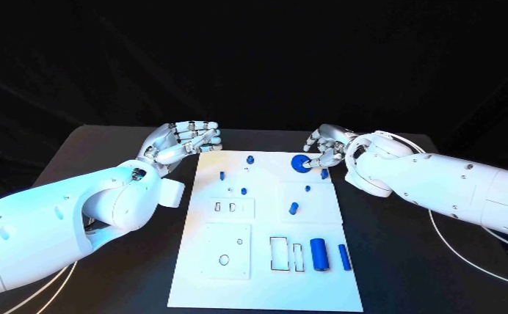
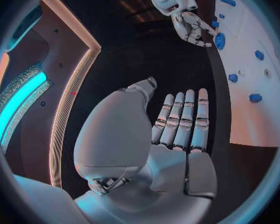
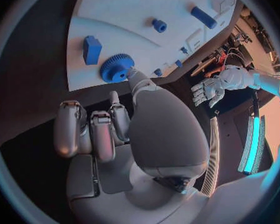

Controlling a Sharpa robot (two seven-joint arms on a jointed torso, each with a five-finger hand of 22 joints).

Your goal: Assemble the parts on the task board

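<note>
Two hands are at the far end of the counter (image 1: 127, 270), one either side of the task board (image 1: 265, 285).

Left hand (image 1: 182, 141): hovering just off the board's far left corner, fingers extended, slightly apart, holding nothing. The left wrist view confirms an empty palm.

Task board: white plate, centred on the black counter, long axis running away from the robot. Counted on it in the head view: one blue gear (image 1: 301, 162) at the far right; two blue cylinders lying side by side near the front right, one thick (image 1: 318, 254), one thin (image 1: 344, 257); several small blue pegs and blocks across the middle, roughly six, though some are too small to count with certainty. Recessed outlines are also visible near the front.

Right hand (image 1: 326, 150): at the gear, thumb tip touching its rim in the right wrist view, other fingers curled alongside. Whether it actually grips the gear I cannot tell.

Judgement: the step in hand appears to be picking up the gear. It should be gripped squarely by its rim, without tilting, and without the curled fingers striking the adjacent blue block (image 3: 92, 49).
</note>
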